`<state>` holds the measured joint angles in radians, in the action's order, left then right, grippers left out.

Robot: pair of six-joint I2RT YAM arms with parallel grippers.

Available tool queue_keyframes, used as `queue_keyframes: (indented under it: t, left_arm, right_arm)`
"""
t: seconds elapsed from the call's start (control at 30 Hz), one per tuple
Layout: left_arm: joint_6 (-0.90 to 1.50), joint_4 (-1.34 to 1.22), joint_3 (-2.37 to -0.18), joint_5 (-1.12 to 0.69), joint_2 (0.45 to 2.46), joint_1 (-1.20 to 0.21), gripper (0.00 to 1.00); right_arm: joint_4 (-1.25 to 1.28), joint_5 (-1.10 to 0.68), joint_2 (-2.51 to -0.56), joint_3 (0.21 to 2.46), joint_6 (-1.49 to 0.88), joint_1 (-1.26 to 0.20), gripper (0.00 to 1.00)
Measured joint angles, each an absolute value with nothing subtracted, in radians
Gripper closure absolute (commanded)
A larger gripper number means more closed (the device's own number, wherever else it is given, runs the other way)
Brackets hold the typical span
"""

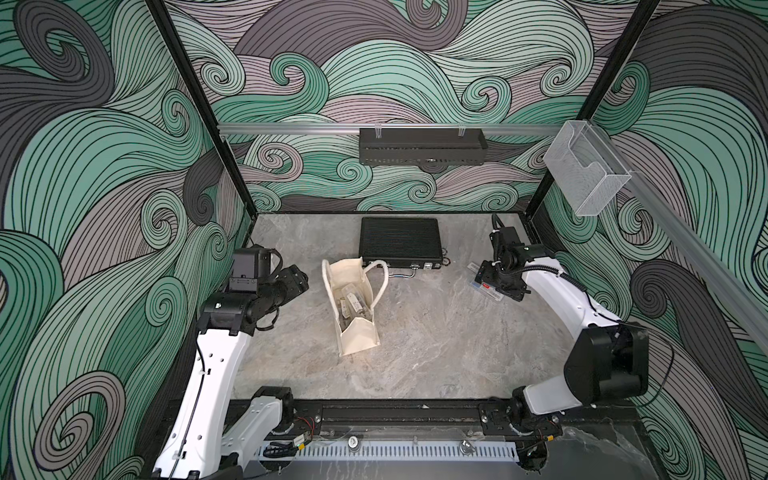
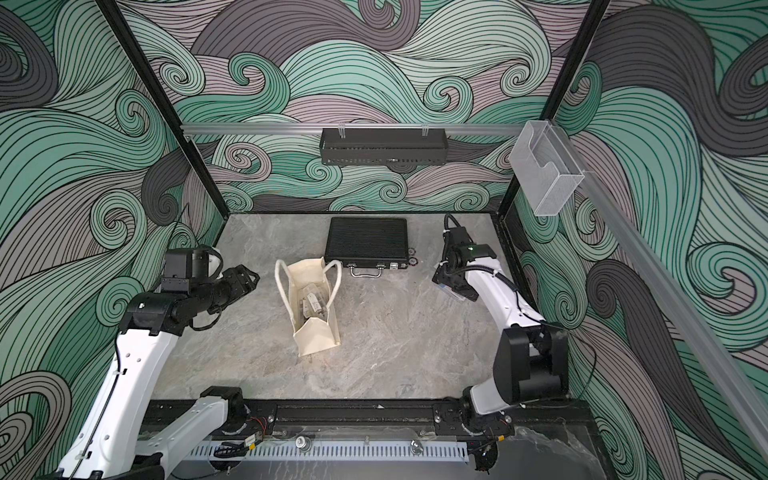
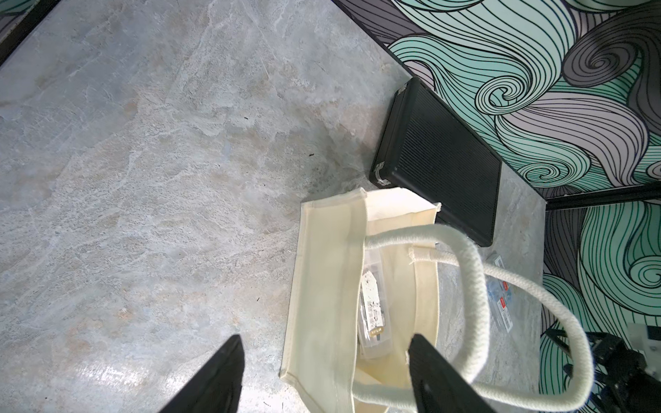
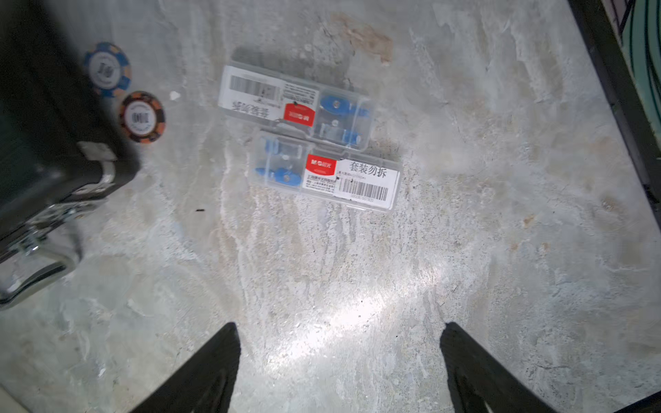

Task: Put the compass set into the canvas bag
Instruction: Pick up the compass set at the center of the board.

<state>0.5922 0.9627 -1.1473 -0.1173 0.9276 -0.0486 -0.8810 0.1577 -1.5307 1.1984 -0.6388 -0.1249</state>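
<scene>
Spread and empty, the right gripper [image 4: 339, 325], at right of centre in both top views, should straddle the nearer compass set [image 4: 325, 171] across its narrow width.

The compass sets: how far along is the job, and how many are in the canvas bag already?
Done: clear cases lie inside the canvas bag. In hand: nothing; the right tool is open near two compass sets on the table, and the left tool is open beside the bag. Left: both sets need picking up and putting in.

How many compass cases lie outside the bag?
2, both before the right hand: one case nearer the poker chips, the second case alongside it. None appear hidden.
</scene>
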Motion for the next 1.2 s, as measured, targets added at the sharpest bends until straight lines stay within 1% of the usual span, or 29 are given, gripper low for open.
queue_keyframes:
  t: [0.17,0.3,0.53,0.8,0.97,1.2]
  left_arm:
    - [0.595,0.963,-1.147,-0.116,0.928,-0.049,0.26]
    - [0.596,0.964,-1.146,-0.115,0.928,-0.049,0.26]
    - [0.613,0.964,-1.143,-0.115,0.928,-0.049,0.26]
    - [0.614,0.966,-1.134,-0.111,0.927,-0.049,0.26]
    - [0.614,0.968,-1.128,-0.105,0.926,-0.049,0.27]
    - [0.614,0.966,-1.128,-0.101,0.926,-0.049,0.26]
  right_arm:
    - [-0.806,0.102,-1.625,1.148,-0.72,-0.051,0.08]
    - [-0.773,0.072,-1.684,1.155,-0.779,-0.029,0.08]
    - [-0.742,0.048,-1.78,1.219,-0.855,-0.018,0.08]
    - [-0.742,0.032,-1.864,1.324,-0.859,0.006,0.07]
    - [-0.745,0.016,-1.884,1.365,-0.735,0.005,0.08]
    - [-0.778,-0.042,-1.914,1.437,-0.389,0.005,0.15]
